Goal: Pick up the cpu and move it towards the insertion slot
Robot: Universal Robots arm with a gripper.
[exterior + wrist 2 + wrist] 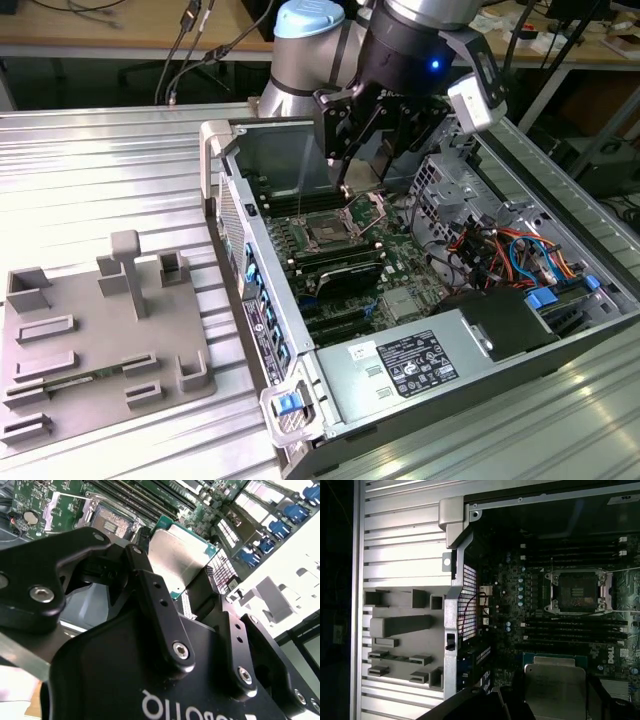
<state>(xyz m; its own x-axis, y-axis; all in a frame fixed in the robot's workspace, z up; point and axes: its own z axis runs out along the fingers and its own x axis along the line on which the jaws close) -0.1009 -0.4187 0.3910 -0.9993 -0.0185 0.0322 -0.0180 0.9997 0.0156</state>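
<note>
The pincer (192, 587) is closed on the cpu (181, 560), which the second wrist view shows held on edge between the two black fingers (152, 600), silvery top face toward the camera and a thin green rim visible along one side. In the first wrist view the cpu (555, 690) appears as a flat metal-topped square held clear of the board surface. In the exterior view the pincer (360, 185) hangs over the open computer case (300, 345), well above the green motherboard (400, 290). Beyond the chip lies the insertion slot (577, 591), a square socket with a dark centre and a shiny frame; its frame appears raised, with the wire lever swung aside. The long black memory slots (570, 630) lie between the chip and the socket in the first wrist view. Judged from this, the pick-up step is complete and the transfer step is in hand: the chip is near the socket but not yet over it. The remaining travel calls for keeping the chip clear of the raised frame and squaring its edges to the socket. Farthest off, a grey fixture tray (90, 340) rests on the ribbed metal worktop (90, 170) outside the case.
</note>
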